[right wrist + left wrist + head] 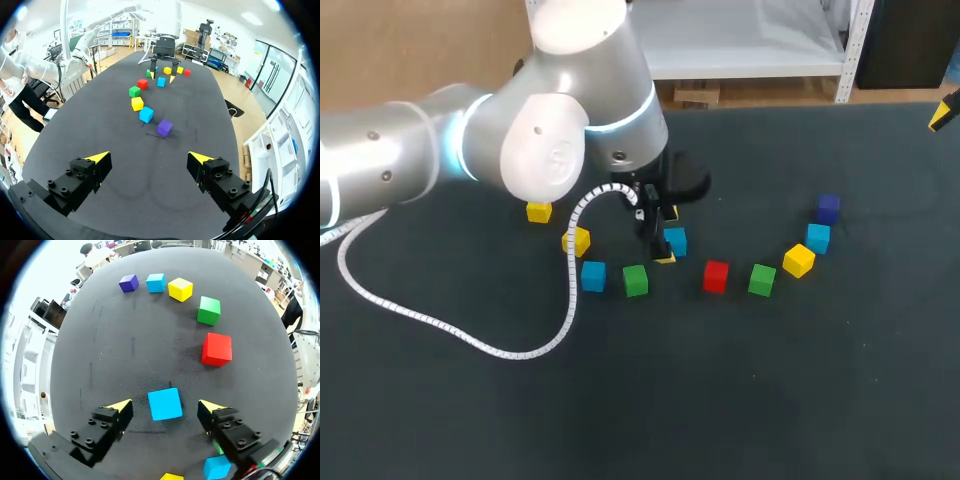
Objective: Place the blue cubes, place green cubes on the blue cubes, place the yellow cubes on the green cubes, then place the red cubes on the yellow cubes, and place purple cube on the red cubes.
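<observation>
On the table, 1 cube lies between the left gripper's parted fingers, touching neither. From it, a curve of 4 cubes runs from 7 o'clock to 9 o'clock, and a curve of 5 cubes from 4 o'clock to 3 o'clock.

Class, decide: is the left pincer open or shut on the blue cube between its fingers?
Open. The left pincer has its yellow tips standing clear of the blue cube, with bare table showing on both sides.
</observation>
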Robot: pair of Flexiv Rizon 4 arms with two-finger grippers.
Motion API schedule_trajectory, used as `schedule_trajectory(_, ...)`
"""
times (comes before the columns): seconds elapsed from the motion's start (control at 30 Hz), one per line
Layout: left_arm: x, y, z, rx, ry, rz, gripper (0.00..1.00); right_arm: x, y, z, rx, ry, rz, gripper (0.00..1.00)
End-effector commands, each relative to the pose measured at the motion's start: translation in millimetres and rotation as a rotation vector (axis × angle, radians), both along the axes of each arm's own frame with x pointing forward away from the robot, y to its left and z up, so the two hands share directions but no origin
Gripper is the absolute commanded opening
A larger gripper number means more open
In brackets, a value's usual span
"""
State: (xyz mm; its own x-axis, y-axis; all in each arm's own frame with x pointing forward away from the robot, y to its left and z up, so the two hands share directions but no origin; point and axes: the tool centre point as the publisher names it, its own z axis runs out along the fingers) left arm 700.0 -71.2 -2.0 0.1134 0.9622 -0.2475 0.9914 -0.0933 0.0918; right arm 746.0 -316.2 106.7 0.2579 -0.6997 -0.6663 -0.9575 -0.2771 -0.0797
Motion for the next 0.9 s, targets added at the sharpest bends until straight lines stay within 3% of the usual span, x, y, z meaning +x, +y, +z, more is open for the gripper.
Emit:
schedule_trajectory(0.03, 5.3, -2.8, -3.2, 0.003, 0.007, -0.001, 0.76, -0.3, 0.2, 0.0, 0.0, -0.001, 0.0, 1.0)
schedule_trajectory(0.1, 6.7, -3.5, -4.2, 0.002, 0.006, 0.001, 0.72, -0.3, 0.2, 0.0, 0.0, -0.001, 0.0, 1.0)
schedule_trajectory(0.13, 7.9, -4.0, -4.9, 0.004, 0.005, 0.005, 0.48, -0.3, 0.2, 0.0, 0.0, -0.001, 0.0, 1.0)
schedule_trajectory(0.37, 15.1, -6.1, -5.6, 0.002, 0.001, 0.009, 0.41, -0.3, 0.2, 0.0, 0.0, -0.001, 0.0, 1.0)
schedule_trajectory(0.67, 18.9, -3.8, -5.5, 0.005, -0.002, 0.011, 0.43, -0.3, 0.2, 0.0, 0.0, -0.001, 0.0, 1.0)
schedule_trajectory(0.9, 15.9, 1.2, -4.4, 0.007, -0.001, 0.022, 0.3, -0.3, 0.2, 0.0, 0.0, -0.001, 0.0, 1.0)
